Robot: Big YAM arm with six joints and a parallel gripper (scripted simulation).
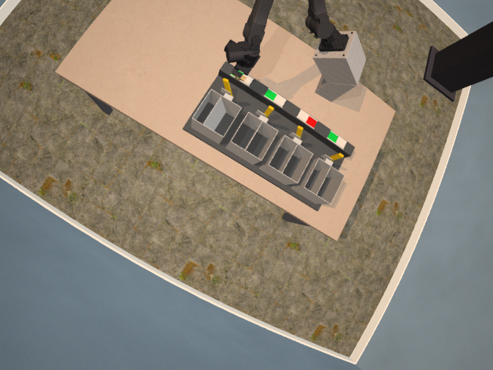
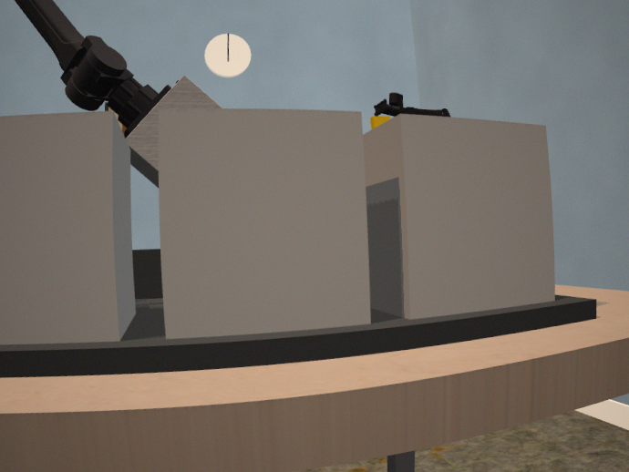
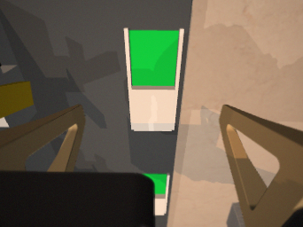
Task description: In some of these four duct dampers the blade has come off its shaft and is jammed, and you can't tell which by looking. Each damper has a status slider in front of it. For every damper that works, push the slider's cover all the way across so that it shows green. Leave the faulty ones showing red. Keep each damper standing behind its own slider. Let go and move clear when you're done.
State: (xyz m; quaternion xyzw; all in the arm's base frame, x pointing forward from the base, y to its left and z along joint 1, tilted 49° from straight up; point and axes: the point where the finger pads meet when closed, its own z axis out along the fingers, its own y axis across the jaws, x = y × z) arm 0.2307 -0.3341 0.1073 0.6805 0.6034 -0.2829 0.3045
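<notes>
In the top view, four grey dampers (image 1: 211,129) (image 1: 246,150) (image 1: 283,173) (image 1: 317,196) stand in a row, each behind its own slider. The leftmost slider (image 3: 154,58) shows green in the wrist view, its white cover at the opposite end; my gripper partly hides it in the top view. The second slider (image 1: 270,94) (image 3: 160,184) shows green. The third slider (image 1: 311,121) shows red. The rightmost slider (image 1: 332,136) shows green. My gripper (image 3: 151,112) is open and empty, its fingers spread either side of the leftmost slider's cover. Whether they touch anything is unclear.
Yellow levers (image 1: 226,86) (image 1: 269,111) (image 1: 299,131) (image 1: 337,156) rise between the dampers and the raised slider rail (image 1: 292,106). The arm's grey base block (image 1: 335,69) is tilted above the table (image 1: 131,59), across the rail from the dampers.
</notes>
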